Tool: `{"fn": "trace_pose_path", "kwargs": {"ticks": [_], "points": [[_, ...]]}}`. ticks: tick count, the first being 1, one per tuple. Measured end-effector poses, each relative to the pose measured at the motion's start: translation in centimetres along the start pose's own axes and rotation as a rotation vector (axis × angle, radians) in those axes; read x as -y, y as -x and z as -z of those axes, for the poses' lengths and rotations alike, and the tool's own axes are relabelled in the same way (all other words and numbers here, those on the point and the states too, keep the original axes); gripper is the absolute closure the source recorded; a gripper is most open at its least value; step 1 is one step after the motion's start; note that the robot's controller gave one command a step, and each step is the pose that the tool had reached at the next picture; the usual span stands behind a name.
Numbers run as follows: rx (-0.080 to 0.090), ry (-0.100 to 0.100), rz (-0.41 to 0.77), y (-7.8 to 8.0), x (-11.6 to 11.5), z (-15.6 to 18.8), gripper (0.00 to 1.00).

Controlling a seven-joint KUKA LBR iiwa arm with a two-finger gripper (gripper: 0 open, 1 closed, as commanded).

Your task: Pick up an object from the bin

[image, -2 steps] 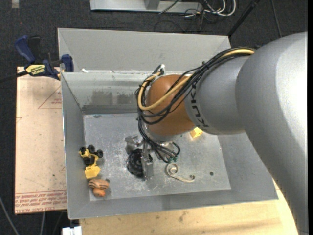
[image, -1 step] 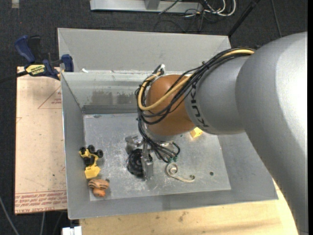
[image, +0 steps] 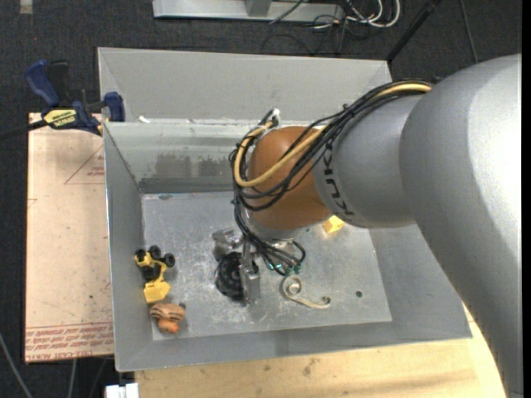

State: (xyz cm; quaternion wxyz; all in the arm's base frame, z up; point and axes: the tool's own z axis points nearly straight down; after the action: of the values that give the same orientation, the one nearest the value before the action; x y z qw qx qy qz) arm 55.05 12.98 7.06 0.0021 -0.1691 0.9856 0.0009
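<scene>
The claw [image: 242, 279] sits low in the middle of the bin [image: 124, 222], just beside a small black lump [image: 226, 282]. How wide it stands cannot be told. It should probably centre over the lump, grip firmly and lift straight, clear of the pale hook [image: 304, 295].

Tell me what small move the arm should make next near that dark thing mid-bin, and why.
Probably a short straight lift, then a check. The gripper sits low over the bin floor against the small black object in the middle; whether it grips it cannot be seen. The silver hook lies apart toward the view's right, so rising should disturb nothing.
</scene>
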Motion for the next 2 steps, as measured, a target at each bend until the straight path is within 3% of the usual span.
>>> {"fn": "trace_pose_path", "kwargs": {"ticks": [1, 2], "points": [[0.0, 0.0, 0.0, 0.0, 0.0, 0.0, 1.0], [0.0, 0.0, 0.0, 0.0, 0.0, 0.0, 1.0]]}}
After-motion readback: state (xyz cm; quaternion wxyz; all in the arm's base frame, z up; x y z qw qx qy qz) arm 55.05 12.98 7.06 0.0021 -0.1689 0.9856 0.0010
